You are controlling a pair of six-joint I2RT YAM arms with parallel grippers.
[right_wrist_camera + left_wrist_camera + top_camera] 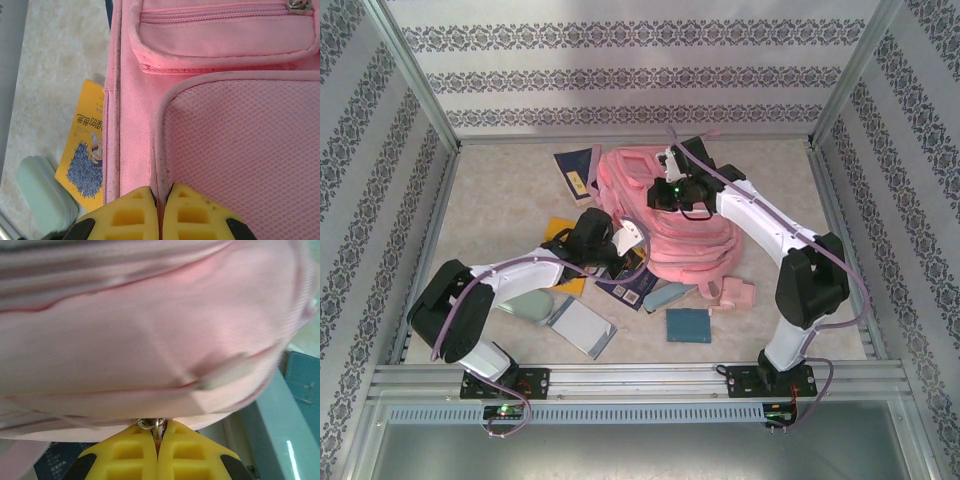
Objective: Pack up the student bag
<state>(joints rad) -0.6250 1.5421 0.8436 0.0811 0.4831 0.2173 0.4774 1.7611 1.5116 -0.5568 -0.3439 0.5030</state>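
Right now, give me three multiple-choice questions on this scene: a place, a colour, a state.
1. Where is the yellow book? A left of the student bag; B on top of it; C right of it.
2. The left gripper's fingers are: A black; B blue; C yellow.
3. The left gripper is: A wide open; B shut on a metal ring at the bag; C holding a book.
Answers: A, top view shows it left of the bag; C, yellow in the wrist view; B, fingers meet on the ring.

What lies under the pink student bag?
A dark blue book pokes out from under the student bag at its near edge; its rest and anything else beneath is covered.
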